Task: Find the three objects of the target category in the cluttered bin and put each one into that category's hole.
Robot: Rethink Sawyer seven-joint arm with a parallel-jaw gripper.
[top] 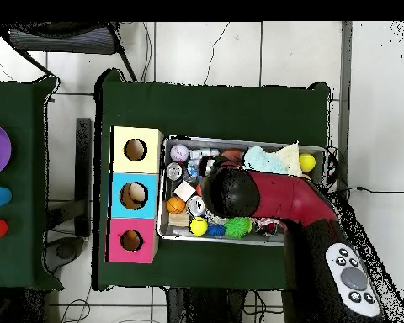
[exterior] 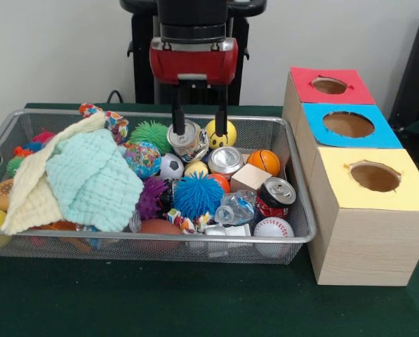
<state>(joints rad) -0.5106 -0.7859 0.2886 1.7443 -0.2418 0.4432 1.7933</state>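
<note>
The wire-mesh bin (exterior: 160,239) is full of mixed toys, balls and cans; in the overhead view (top: 231,143) the arm covers its middle. My gripper (exterior: 198,132) hangs over the bin's back middle. It is open, with one finger in front of a crushed silver can (exterior: 188,142). A yellow smiley ball (exterior: 221,133) sits behind the other finger. No toy with a white string loop shows; the tan-orange figure and the pale yellow toy are hidden. Three boxes with holes stand beside the bin: red-topped (exterior: 330,86), blue-topped (exterior: 348,125) and yellow-topped (exterior: 375,177).
A mint cloth (exterior: 93,179) and a cream cloth (exterior: 30,189) cover the bin's left half. A blue spiky ball (exterior: 197,195), a second silver can (exterior: 225,160), a wooden cube (exterior: 250,177), a red soda can (exterior: 275,196) and a small basketball (exterior: 264,161) lie near the gripper.
</note>
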